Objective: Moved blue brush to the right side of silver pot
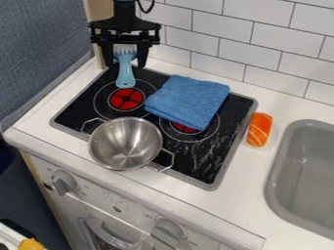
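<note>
Gripper (124, 65) has its fingers spread, blue brush (125, 76) between them; folded cloth (188, 101) lies to their lower right in view, silver pot (125, 143) below them.

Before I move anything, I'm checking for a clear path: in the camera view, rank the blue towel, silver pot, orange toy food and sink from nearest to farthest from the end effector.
From the end effector:
1. Blue towel, upper right on the stove.
2. Silver pot, lower left on the stove.
3. Orange toy food, right of the stove.
4. Sink, far right.
</note>
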`<action>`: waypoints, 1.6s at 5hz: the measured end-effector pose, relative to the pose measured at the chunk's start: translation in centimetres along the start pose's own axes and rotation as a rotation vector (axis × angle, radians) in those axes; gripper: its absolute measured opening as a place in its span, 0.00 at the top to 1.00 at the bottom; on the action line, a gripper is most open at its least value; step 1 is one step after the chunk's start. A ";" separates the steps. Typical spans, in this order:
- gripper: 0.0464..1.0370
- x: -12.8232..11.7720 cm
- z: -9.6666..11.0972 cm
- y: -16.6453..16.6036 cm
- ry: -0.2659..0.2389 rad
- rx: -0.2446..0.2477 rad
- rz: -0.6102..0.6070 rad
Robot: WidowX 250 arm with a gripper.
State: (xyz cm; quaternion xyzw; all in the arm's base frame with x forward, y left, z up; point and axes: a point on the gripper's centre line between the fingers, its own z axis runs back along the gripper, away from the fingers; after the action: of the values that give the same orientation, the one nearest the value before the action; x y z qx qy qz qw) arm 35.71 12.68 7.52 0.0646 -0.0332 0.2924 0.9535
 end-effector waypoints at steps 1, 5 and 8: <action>0.27 -1.5 1.0 0.6 0.005 -0.001 0.029; 0.27 -8.4 2.9 -4.4 -0.069 -0.061 -0.071; 0.27 -14.7 2.3 -9.9 -0.148 -0.125 -0.196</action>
State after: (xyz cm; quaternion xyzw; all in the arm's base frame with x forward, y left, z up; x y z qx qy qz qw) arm 29.03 -3.91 7.29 0.0293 -0.1153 0.1897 0.9746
